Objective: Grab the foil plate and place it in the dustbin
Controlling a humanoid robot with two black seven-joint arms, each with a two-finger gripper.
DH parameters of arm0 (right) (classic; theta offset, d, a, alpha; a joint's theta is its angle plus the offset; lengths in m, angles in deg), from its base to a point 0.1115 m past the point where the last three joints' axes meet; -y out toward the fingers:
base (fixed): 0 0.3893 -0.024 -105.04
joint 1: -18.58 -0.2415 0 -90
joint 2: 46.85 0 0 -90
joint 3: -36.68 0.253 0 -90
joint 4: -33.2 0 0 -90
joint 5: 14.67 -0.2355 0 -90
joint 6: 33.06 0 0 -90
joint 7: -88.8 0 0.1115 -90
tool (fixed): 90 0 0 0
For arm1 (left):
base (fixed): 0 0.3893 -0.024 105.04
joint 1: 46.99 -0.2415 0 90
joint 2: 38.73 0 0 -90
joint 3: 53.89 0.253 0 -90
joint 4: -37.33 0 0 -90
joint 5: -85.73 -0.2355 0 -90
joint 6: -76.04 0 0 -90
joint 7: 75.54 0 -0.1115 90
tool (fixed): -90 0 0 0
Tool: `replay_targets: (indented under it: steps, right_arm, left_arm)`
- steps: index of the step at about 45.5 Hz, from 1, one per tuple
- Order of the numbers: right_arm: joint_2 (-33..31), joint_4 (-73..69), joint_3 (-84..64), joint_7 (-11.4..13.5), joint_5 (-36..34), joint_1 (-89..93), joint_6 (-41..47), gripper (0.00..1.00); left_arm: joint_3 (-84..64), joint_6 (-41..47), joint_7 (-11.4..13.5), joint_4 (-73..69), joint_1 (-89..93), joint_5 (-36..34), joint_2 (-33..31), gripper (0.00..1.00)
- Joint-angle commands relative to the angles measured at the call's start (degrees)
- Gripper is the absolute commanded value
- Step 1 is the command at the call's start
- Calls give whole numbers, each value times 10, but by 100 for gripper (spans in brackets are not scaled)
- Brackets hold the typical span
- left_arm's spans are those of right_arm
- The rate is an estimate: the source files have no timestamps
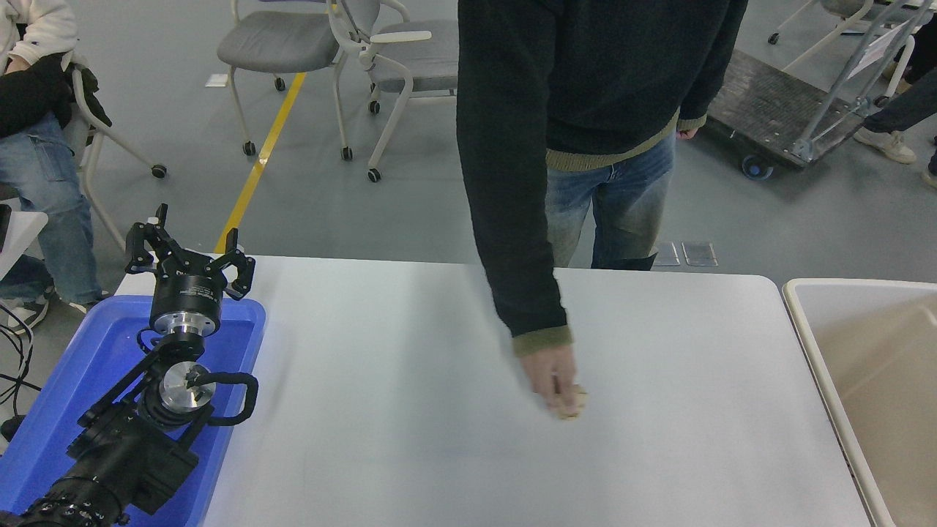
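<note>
Currently a person's hand [553, 380] grips the paper ball [571, 402] on the table [381, 410], probably repositioning it. Left gripper [192, 258] parked over blue tray [88, 366], fingers spread; dustbin [812, 344] shows no foil plate.

Person's hand [550, 379] on paper ball [571, 404], right-centre of white table [395, 410].

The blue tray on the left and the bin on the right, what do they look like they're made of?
The blue tray looks like moulded plastic: uniform bright colour, rounded rim, slight sheen. The bin also seems plastic, with a thick off-white rim and a matte beige inside, though a liner can't be ruled out.
</note>
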Motion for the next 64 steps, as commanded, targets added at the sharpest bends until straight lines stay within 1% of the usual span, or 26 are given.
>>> replay_targets:
  steps: [1,6,13,21,29,33,37,42,45,49,64]
  right_arm:
    - [-41,-11,-89,-1,10,-60,52,100]
    - [-63,-53,-132,-3,22,-91,61,100]
    - [-112,-165,-147,-3,62,-124,59,100]
    - [-165,-307,-146,-3,150,-154,51,100]
    - [-200,-405,-147,-3,242,-171,51,100]
    - [-214,-453,-148,-3,277,-180,49,100]
    - [-242,-507,-149,-3,312,-185,41,100]
    - [-271,-562,-183,-3,353,-205,38,100]
    - [-279,-586,-213,-3,366,-229,36,100]
    - [-286,-599,-257,-3,367,-258,36,100]
    - [-285,-625,-379,-2,370,-347,38,100]
  left_arm:
    - [0,0,0,0,0,0,0,99]
    - [0,0,0,0,0,0,0,99]
    - [0,0,0,0,0,0,0,99]
    - [0,1,-1,0,0,0,0,99]
    - [0,0,0,0,0,0,0,99]
    - [0,1,0,0,0,0,0,99]
    - [0,1,0,0,0,0,-1,99]
    - [0,0,0,0,0,0,0,99]
    - [0,0,0,0,0,0,0,99]
    - [0,0,0,0,0,0,0,99]
    - [0,0,0,0,0,0,-1,99]
